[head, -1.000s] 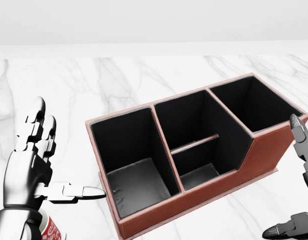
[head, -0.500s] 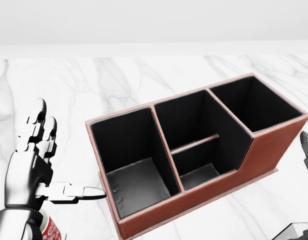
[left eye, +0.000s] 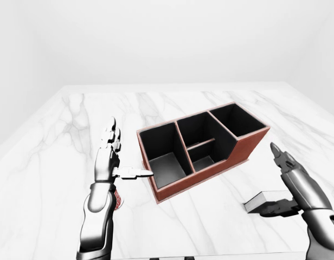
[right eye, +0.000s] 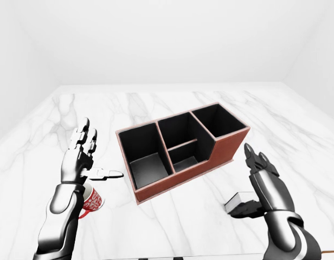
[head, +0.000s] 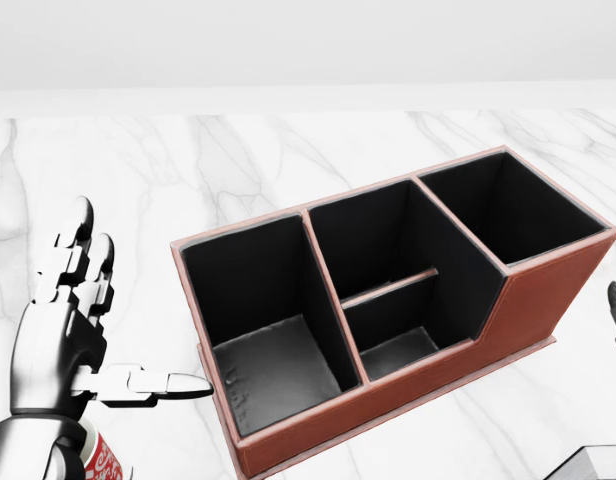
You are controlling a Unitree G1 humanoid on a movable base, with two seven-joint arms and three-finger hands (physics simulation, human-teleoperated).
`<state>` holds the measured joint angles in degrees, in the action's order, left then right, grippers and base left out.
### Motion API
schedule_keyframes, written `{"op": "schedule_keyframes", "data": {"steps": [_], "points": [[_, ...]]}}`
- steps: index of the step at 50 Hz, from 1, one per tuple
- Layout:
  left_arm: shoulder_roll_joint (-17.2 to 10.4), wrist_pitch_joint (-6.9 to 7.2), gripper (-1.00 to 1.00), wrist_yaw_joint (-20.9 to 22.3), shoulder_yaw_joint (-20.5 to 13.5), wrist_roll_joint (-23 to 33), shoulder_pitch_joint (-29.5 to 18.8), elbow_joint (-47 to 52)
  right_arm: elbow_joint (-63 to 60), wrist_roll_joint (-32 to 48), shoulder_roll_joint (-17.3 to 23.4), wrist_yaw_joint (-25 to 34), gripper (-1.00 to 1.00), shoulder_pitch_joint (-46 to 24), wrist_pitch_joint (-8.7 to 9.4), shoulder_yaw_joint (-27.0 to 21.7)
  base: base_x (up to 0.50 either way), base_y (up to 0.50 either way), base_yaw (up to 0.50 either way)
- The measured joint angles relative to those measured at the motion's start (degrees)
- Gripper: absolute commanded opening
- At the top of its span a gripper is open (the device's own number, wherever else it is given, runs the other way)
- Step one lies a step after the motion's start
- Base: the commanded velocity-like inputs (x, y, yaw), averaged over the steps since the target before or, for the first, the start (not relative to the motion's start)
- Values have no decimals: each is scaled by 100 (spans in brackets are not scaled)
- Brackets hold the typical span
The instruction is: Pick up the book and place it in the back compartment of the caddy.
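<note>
The red-brown caddy [left eye: 248,146] with black compartments stands slanted in the middle of the white marble table [left eye: 69,130]; all its compartments are empty. The grey book [right eye: 238,200] lies flat on the table to the caddy's lower right; only its corner [head: 600,460] shows in the head view. My right hand [right eye: 247,184] is open, with its thumb at the book's near edge and its fingers raised above it. My left hand [head: 138,310] is open and empty, upright to the left of the caddy, with its thumb pointing at the caddy's left wall.
A red and white mug [right eye: 91,199] stands on the table under my left forearm. The table's near edge [left eye: 172,254] runs along the bottom of the eye views. A plain white wall lies beyond the table's top edge.
My right hand has moved down and to the right, almost out of the head view, uncovering the book's corner. The left hand and the caddy have not moved.
</note>
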<state>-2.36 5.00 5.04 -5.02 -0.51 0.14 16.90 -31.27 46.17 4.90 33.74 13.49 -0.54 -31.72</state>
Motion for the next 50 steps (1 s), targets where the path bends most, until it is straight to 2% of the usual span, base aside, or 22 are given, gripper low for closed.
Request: {"op": "schedule_keyframes", "data": {"steps": [13, 50], "points": [[6, 0, 100, -1, 14, 10, 9, -47, 291, 55, 60, -150, 100, 49, -446, -163, 0, 0, 0], [13, 0, 100, -4, 40, 39, 25, -75, 1000, 94, 279, -461, 100, 14, -446, -408, 0, 0, 0]]}}
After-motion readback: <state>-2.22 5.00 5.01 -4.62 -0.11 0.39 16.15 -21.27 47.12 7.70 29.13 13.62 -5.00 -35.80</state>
